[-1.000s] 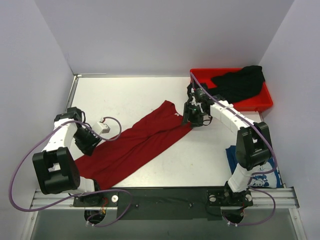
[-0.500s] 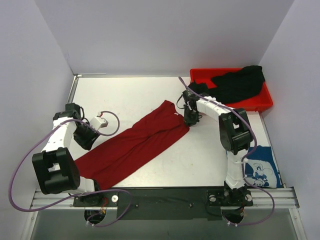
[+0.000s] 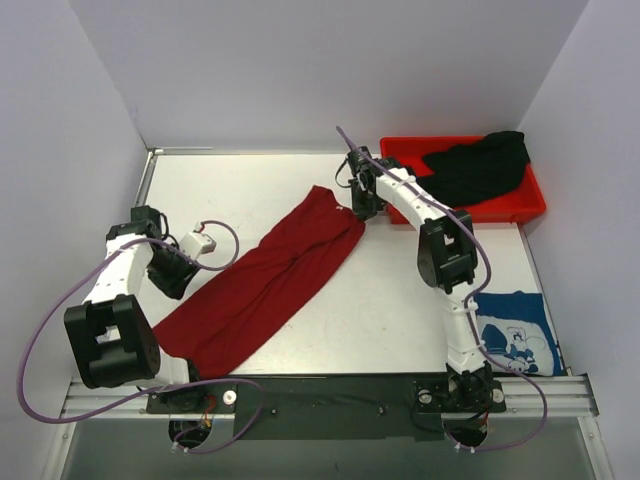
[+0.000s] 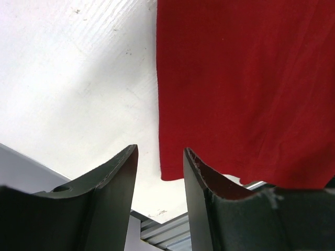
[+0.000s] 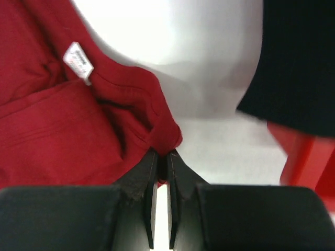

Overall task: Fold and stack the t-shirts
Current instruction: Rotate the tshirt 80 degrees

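Note:
The dark red t-shirt (image 3: pixel 262 280) lies folded in a long diagonal strip on the white table (image 3: pixel 240 190). My right gripper (image 3: pixel 358 206) is shut on its far collar end, next to the tray. In the right wrist view the fingers (image 5: pixel 149 167) pinch a fold of red cloth (image 5: pixel 63 130) beside the white neck label (image 5: pixel 78 61). My left gripper (image 3: pixel 178 274) is open at the strip's near left edge. In the left wrist view its jaws (image 4: pixel 159 152) stand apart over bare table beside the shirt's hem corner (image 4: pixel 235 94). The black t-shirt (image 3: pixel 478 165) lies in the tray. The blue printed t-shirt (image 3: pixel 512 332) lies at the near right.
The rigid red tray (image 3: pixel 520 205) stands at the far right corner, its edge showing in the right wrist view (image 5: pixel 309 157) under black cloth (image 5: pixel 298 63). White walls enclose the table on three sides. A metal rail (image 3: pixel 320 385) runs along the near edge.
My right gripper has carried the shirt's collar end away from me and leftward, toward the tray's left corner, so the strip lies steeper. The blue shirt is now uncovered. My left gripper barely moved.

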You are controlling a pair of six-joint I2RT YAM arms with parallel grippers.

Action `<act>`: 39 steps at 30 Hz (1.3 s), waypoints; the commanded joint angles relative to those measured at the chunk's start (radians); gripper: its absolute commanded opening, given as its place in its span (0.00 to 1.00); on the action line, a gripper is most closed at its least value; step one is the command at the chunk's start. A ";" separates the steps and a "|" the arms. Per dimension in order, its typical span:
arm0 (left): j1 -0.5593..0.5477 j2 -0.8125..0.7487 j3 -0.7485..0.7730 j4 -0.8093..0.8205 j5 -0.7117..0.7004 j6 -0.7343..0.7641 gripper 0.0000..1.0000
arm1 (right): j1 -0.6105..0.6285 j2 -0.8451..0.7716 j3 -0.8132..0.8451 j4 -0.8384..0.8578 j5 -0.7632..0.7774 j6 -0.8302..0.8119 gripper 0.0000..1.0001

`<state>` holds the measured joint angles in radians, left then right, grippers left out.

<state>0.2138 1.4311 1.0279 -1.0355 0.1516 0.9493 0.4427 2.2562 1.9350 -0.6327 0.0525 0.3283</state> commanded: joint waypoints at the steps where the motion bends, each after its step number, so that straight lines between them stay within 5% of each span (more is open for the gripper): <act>1: -0.020 0.015 0.000 0.014 0.068 -0.003 0.50 | -0.096 0.147 0.185 -0.153 -0.043 -0.015 0.00; 6: -0.089 0.020 -0.026 0.064 0.111 -0.035 0.50 | -0.124 0.207 0.335 -0.050 -0.144 -0.055 0.00; 16: -0.241 0.107 -0.141 0.180 0.066 -0.103 0.50 | -0.173 0.235 0.358 0.188 -0.324 0.001 0.00; 26: -0.499 0.072 -0.209 0.130 0.267 -0.113 0.50 | -0.231 0.324 0.475 0.304 -0.358 0.120 0.00; 28: -0.524 0.072 -0.197 0.108 0.328 -0.130 0.50 | -0.236 0.327 0.476 0.335 -0.368 0.121 0.16; 30: -0.530 0.063 -0.174 0.079 0.390 -0.147 0.50 | -0.239 0.321 0.481 0.349 -0.375 0.114 0.45; 34: -0.511 0.002 -0.146 0.026 0.369 -0.165 0.51 | -0.242 0.241 0.441 0.369 -0.381 0.066 0.59; 39: -0.406 -0.086 -0.132 -0.095 0.330 -0.081 0.53 | -0.234 0.050 0.334 0.455 -0.486 0.028 0.62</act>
<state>-0.2657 1.4197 0.8425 -1.0039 0.4610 0.8108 0.2234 2.5404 2.3222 -0.2687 -0.3595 0.4126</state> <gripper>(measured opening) 0.525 0.616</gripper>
